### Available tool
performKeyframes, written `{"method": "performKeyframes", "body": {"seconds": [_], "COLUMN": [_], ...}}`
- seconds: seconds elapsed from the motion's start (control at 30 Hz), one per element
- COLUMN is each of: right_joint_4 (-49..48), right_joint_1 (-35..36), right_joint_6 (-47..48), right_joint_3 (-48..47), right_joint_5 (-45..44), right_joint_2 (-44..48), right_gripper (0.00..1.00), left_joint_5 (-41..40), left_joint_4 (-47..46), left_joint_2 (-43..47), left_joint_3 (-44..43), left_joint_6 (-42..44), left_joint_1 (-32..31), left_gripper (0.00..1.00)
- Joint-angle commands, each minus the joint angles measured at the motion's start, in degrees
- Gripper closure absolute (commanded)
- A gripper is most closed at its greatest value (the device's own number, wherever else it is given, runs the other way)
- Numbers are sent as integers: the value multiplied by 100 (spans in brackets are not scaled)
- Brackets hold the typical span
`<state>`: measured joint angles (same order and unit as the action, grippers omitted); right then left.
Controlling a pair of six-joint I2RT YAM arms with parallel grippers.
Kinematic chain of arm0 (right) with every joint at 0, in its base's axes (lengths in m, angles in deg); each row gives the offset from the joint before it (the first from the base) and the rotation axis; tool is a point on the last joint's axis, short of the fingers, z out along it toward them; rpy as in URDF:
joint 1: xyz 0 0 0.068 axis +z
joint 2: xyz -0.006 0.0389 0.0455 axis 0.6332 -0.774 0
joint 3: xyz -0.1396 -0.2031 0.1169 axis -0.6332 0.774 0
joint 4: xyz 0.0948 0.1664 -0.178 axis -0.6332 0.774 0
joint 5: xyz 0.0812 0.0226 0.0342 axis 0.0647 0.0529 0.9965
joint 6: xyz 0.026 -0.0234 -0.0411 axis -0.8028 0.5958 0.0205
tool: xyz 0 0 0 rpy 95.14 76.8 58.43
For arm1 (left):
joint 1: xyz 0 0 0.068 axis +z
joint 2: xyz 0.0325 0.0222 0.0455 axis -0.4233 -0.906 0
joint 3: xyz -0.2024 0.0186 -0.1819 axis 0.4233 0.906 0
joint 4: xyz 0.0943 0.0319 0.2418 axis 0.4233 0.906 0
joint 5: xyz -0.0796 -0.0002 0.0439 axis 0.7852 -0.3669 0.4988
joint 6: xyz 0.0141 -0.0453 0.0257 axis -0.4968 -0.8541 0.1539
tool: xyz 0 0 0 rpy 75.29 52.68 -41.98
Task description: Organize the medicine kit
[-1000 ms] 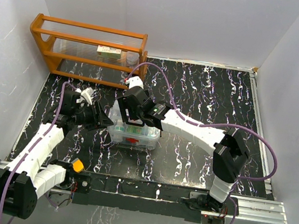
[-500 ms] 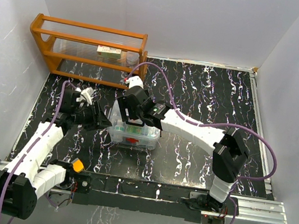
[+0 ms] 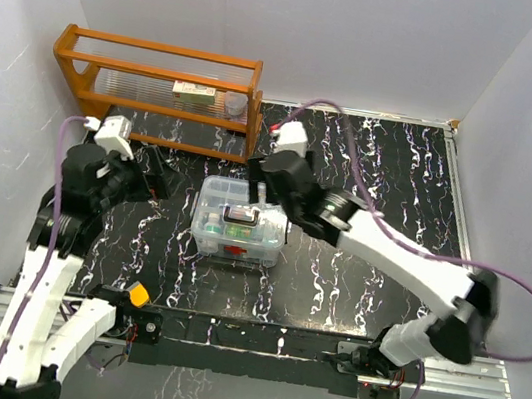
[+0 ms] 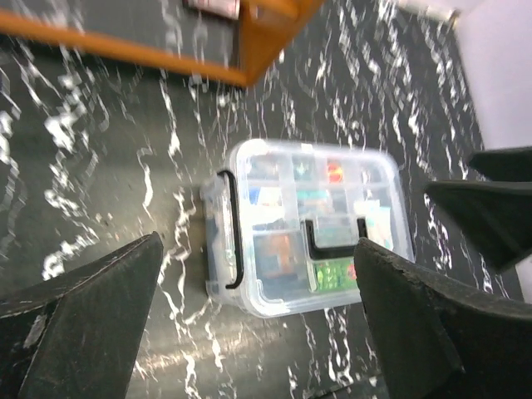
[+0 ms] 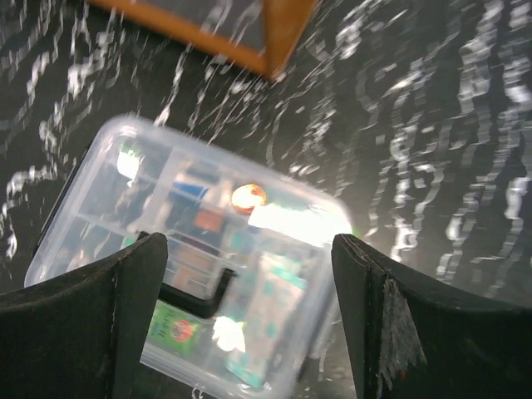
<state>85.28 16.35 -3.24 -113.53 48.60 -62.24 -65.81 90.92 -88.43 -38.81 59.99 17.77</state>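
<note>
Medicine kit [image 3: 237,234] sits lidded mid-table [image 3: 401,180], just in front of the orange rack [image 3: 153,80]; left gripper [image 4: 258,245] and right gripper [image 5: 248,241] hang above it, jaws spread, empty; probably standing clear because packing looks finished.

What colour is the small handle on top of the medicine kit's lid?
Black. The handle shows best in the left wrist view.
</note>
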Motion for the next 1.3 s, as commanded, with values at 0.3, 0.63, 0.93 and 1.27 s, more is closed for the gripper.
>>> {"method": "performKeyframes", "body": {"seconds": [0.3, 0.63, 0.93, 1.27], "right_joint_4": [0, 407, 438, 416], "right_joint_1": [-83, -84, -79, -78], "right_joint_6": [275, 515, 355, 398], "right_joint_3": [1970, 1831, 1959, 1949], "right_joint_5": [-2622, -3659, -3827, -3865], "right_joint_2": [4056, 5284, 6012, 6235], "right_gripper": [15, 2, 2, 2], "left_joint_5": [-820, -2549, -2538, -2522], "left_joint_4": [-300, -48, 213, 4], "left_joint_2": [1413, 2118, 2045, 2091], "left_joint_3": [-197, -246, 303, 182], "left_joint_6": [867, 1070, 834, 873], "left_joint_1": [-12, -10, -11, -11], "left_gripper": [1, 1, 1, 1]}}
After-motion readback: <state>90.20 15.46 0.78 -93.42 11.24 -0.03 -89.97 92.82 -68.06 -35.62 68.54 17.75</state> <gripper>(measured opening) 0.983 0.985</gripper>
